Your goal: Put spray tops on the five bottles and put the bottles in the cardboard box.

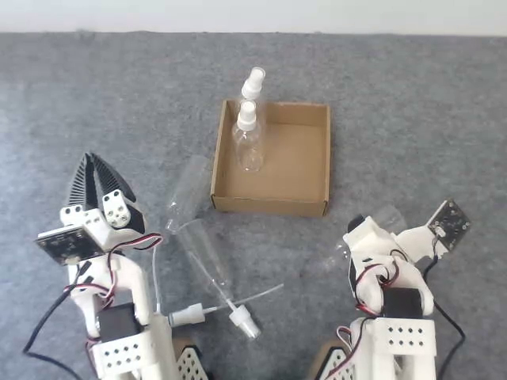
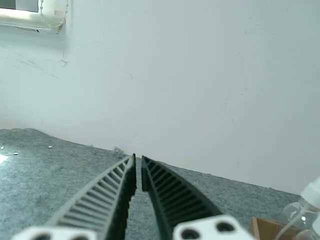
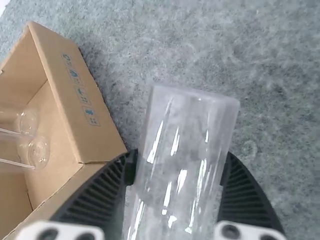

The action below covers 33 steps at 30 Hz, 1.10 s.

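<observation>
Right wrist view: right gripper clamped on a clear bottle just beside the cardboard box corner, whereas high view adds left gripper, fingers pressed together, raised left of the box, with two bare bottles and two spray tops on the worktop.

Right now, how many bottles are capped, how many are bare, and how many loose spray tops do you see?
Capped bottles: 2
Bare bottles: 3, one in the right gripper
Loose spray tops: 2
Cardboard box: 1
Total: 8
</observation>
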Available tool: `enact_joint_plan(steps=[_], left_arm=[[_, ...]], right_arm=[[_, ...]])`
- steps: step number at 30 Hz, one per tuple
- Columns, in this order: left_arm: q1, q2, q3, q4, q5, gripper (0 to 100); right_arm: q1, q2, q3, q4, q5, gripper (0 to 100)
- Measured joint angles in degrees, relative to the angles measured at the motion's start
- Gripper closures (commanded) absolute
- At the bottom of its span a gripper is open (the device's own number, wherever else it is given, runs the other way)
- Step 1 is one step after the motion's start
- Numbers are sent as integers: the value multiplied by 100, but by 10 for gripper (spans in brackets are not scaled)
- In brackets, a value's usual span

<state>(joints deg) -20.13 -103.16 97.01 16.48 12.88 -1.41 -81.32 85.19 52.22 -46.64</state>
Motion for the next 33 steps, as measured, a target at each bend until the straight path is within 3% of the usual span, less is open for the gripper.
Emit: enact_joint_plan(steps=[7,15,33], left_arm=[[0,0,0,0,0,985],[0,0,0,0,0,985],[0,0,0,0,0,985]], right_arm=[[0,0,0,0,0,794],[0,0,0,0,0,609],[-193,0,-229,0,202,615]])
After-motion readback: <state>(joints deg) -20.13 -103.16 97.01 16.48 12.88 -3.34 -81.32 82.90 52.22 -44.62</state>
